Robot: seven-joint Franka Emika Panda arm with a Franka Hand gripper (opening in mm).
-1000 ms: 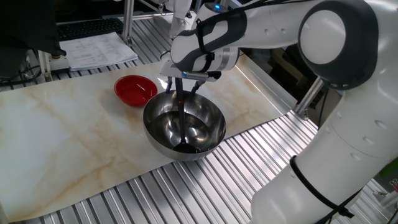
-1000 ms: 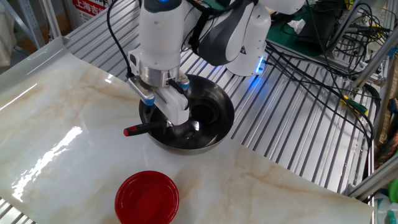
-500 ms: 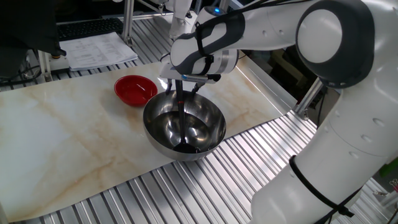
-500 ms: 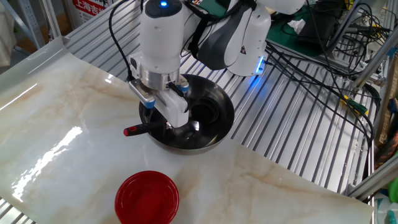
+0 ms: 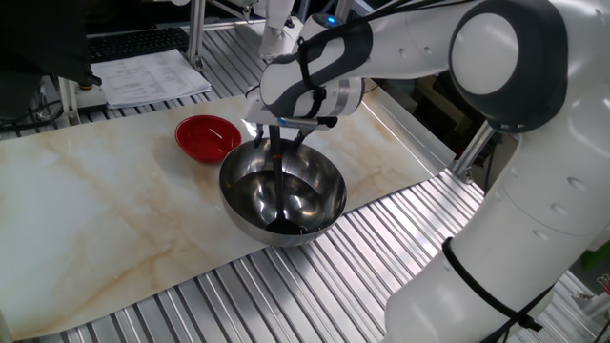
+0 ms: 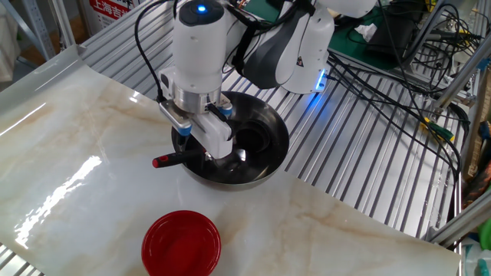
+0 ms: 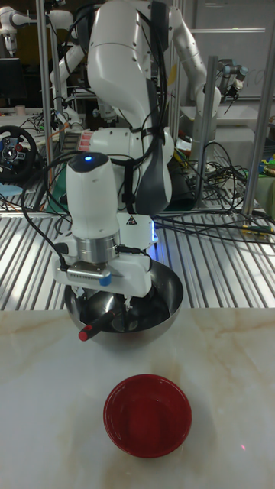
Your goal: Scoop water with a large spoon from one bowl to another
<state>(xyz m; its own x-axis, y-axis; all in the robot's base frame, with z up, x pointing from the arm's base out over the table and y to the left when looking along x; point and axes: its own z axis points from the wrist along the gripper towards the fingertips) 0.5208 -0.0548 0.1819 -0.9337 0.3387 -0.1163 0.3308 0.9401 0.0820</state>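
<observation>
The large steel bowl (image 5: 324, 181) (image 6: 278, 134) (image 7: 173, 293) stands on the marble top. The black ladle (image 5: 277, 186) lies in it, scoop down at the bottom (image 5: 290, 226). Its handle leans over the rim and ends in a red tip (image 6: 157, 162) (image 7: 84, 334). My gripper (image 5: 287, 133) (image 6: 201, 144) (image 7: 113, 294) hangs over the bowl's edge, open, its fingers on either side of the handle. The small red bowl (image 5: 207, 136) (image 6: 181, 244) (image 7: 147, 415) sits apart from the steel one on the marble. Water shows only as shine inside the steel bowl.
Ribbed metal table (image 5: 315, 286) surrounds the marble slab (image 5: 105, 210). Papers (image 5: 152, 76) lie at the back left in one fixed view. Cables (image 6: 399, 69) run across the metal top behind the arm. Frame posts (image 7: 263, 114) stand behind.
The wrist has shifted a little over the steel bowl. The ladle and both bowls stay where they were.
</observation>
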